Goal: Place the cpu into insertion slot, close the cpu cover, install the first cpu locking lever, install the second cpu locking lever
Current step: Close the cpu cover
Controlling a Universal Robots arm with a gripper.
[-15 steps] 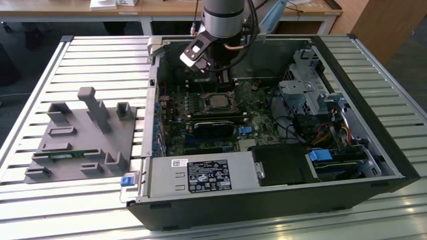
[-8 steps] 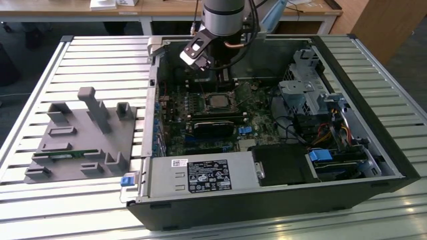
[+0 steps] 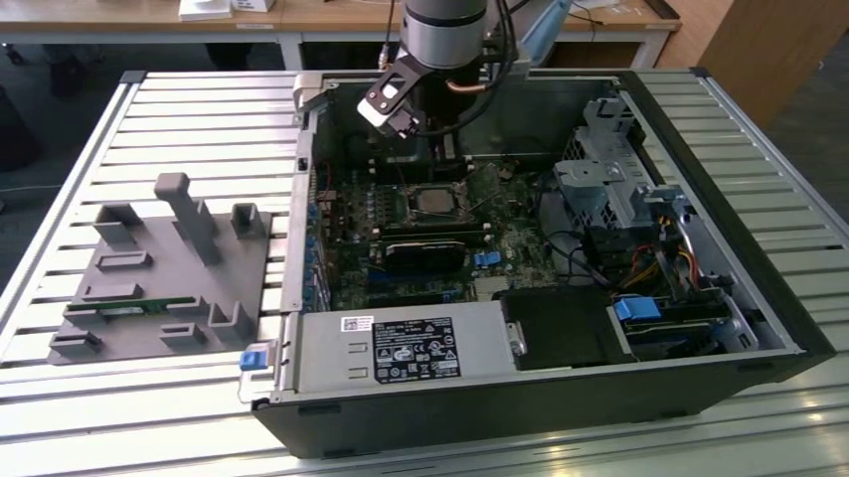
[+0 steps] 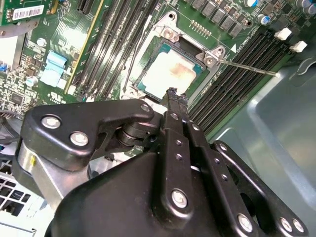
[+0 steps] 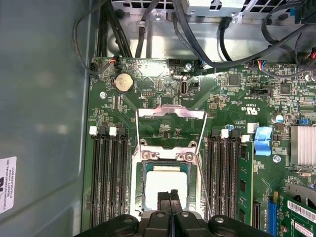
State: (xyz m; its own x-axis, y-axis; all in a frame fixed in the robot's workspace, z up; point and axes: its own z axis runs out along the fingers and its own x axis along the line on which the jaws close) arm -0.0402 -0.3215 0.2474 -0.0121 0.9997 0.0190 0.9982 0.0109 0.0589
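The cpu [image 5: 165,185], a silver-grey square chip, lies flat in the insertion slot [image 5: 139,192] on the green board, seen too in the second wrist view, cpu [image 4: 165,71]. The cpu cover [image 5: 170,112] is swung open, its metal frame lying back over the board beyond the socket. Two thin locking levers [image 5: 202,143] stand released along the socket's sides; one rod [image 4: 247,66] sticks out sideways. My gripper [image 5: 170,196] is shut with nothing in it, its tips just over the chip's near edge. In the exterior view the gripper [image 3: 409,124] hangs above the socket [image 3: 431,202].
The open computer case [image 3: 782,298] walls in the board. Black memory slots [image 5: 108,177] flank the socket. Cables [image 5: 197,44] run along the board's side by the drive cages. A power supply [image 3: 398,348] and drive cages [image 3: 610,179] stand inside. A grey fixture [image 3: 159,268] sits on the slatted table.
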